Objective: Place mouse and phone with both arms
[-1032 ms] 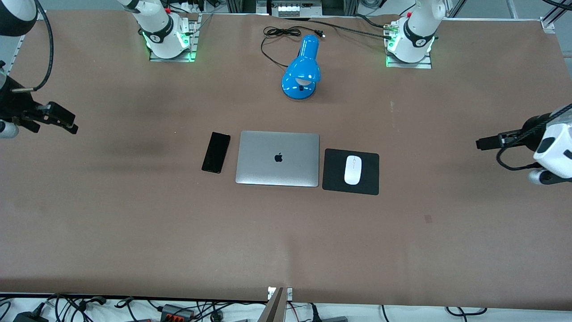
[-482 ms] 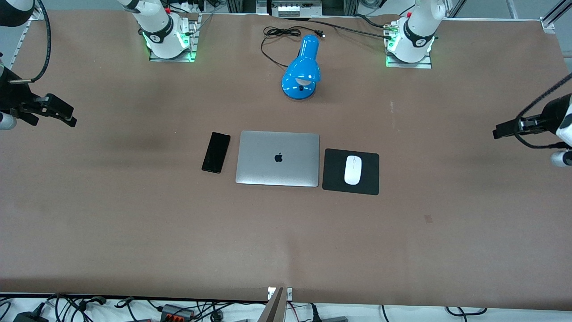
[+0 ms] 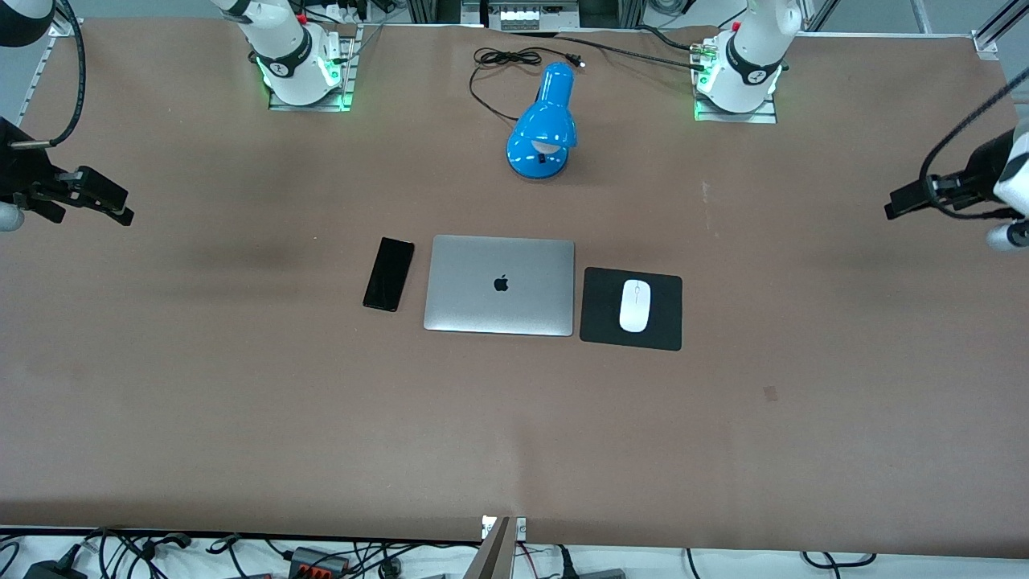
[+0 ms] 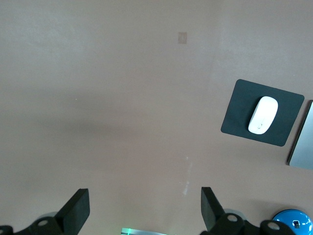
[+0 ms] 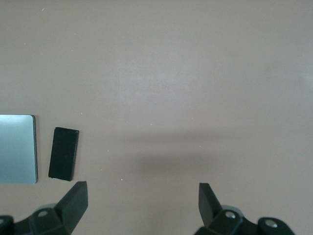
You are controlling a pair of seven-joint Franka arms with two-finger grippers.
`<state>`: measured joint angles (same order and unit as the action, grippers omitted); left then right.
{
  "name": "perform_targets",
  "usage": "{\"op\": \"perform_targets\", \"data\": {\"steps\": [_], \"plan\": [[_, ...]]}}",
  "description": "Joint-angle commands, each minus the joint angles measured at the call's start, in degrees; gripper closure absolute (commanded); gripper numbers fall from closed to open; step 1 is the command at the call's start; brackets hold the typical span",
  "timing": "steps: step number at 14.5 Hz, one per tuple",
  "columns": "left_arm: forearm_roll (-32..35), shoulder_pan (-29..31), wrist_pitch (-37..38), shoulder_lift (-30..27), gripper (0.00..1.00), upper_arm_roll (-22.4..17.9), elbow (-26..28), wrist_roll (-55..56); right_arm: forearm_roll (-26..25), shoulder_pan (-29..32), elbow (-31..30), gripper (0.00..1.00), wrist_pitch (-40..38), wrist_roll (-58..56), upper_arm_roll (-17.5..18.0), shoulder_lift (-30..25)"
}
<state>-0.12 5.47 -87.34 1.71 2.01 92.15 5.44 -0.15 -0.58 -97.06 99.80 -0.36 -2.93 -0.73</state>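
Left gripper (image 3: pixel 900 203) and right gripper (image 3: pixel 112 211) over table ends (jaws spread), phone (image 3: pixel 388 273), mouse (image 3: pixel 634 305) mid-table

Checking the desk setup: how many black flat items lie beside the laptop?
2: the phone on the table at the laptop's right-arm end; the mouse pad at its left-arm end, under the mouse.

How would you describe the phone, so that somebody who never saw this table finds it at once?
Find the closed silver laptop in the middle of the table. The phone lies flat beside it, toward the right arm's end. It is a slim, glossy black rectangle, far smaller than the square matte mouse pad at the laptop's other edge.
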Motion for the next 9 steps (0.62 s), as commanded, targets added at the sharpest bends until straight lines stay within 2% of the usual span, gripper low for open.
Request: {"op": "perform_targets", "data": {"steps": [1,9], "plan": [[-0.2,-0.5,-0.5,-3.4,0.00,0.5,0.5,-1.0,-0.6,0.2,0.0,0.00,-0.9,-0.9,0.0,-0.9],[-3.0,-0.1,-0.7,-3.9,0.00,0.3,-0.2,-1.8,0.1,2.5,1.5,0.00,-3.2,-3.1,0.6,-0.8]]}}
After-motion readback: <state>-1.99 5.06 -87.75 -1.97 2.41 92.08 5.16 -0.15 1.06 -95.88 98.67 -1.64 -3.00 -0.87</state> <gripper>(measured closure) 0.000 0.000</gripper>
